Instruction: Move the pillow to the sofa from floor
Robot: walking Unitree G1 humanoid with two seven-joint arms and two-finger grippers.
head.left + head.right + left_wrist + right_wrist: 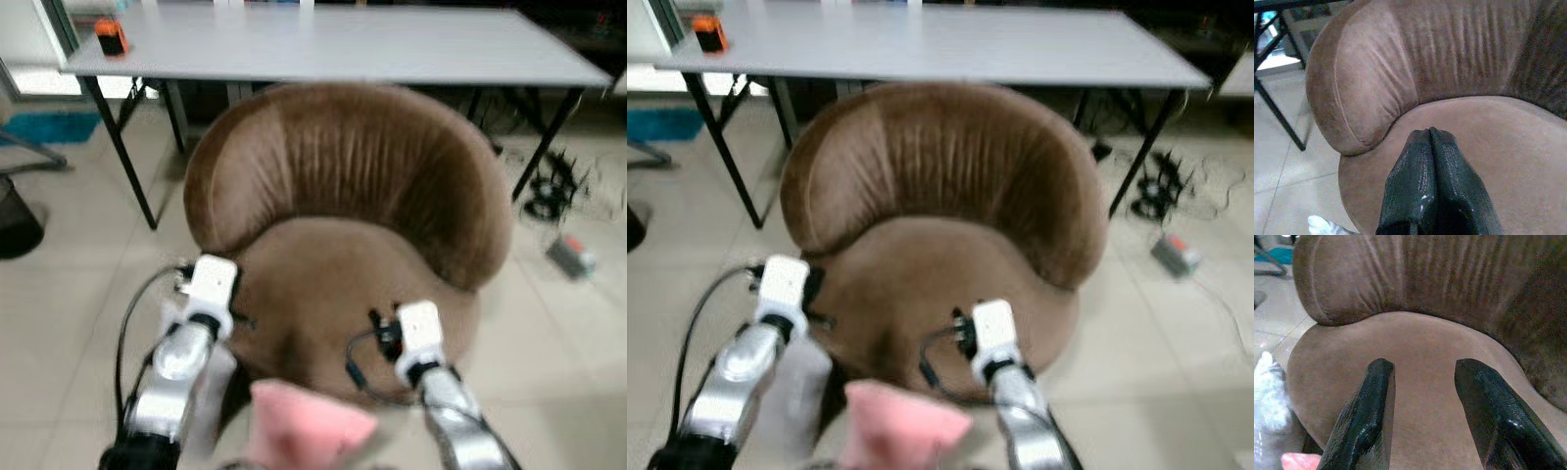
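Observation:
A round brown sofa chair [353,196] stands right in front of me, its seat [1488,142] bare. A pink pillow [304,426] shows its corner low in the eye views, between my two arms and just short of the seat's front edge; what holds it up is hidden. My left gripper [1429,134] hovers over the left side of the seat, fingers pressed together with nothing between them. Over the seat's middle my right gripper [1425,369] is open, its fingers [1371,401] wide apart. A sliver of pink [1298,462] sits below it.
A grey table [343,44] on black legs stands behind the sofa, with an orange object [111,37] on its left end. Cables [549,191] and a power strip [571,257] lie on the tiled floor at right. A dark bin [15,220] is at left. Something white and fluffy [1268,391] lies beside the seat.

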